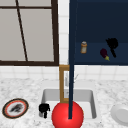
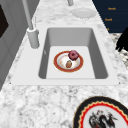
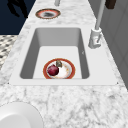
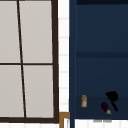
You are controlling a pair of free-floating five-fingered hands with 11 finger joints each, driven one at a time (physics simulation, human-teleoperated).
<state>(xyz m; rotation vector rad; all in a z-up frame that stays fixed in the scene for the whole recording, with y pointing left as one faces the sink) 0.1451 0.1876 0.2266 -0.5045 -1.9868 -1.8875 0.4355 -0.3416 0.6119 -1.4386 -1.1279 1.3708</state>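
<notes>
Just below-left of the right hand (image 1: pixel 112 45), its relaxed fingers holding nothing, lies an eggplant (image 1: pixel 104 53) on the cabinet shelf (image 1: pixel 95 60).

A window (image 1: pixel 27 32) with a dark brown frame and pale panes stands on the white tiled wall (image 1: pixel 63 37), and beside it hangs an open dark blue wall cabinet (image 4: pixel 100 37). Below runs a grey-white marble counter (image 2: pixel 50 100) with a white sink (image 3: pixel 35 50) sunk in it and a pale faucet (image 2: pixel 31 30) at its back edge.
</notes>
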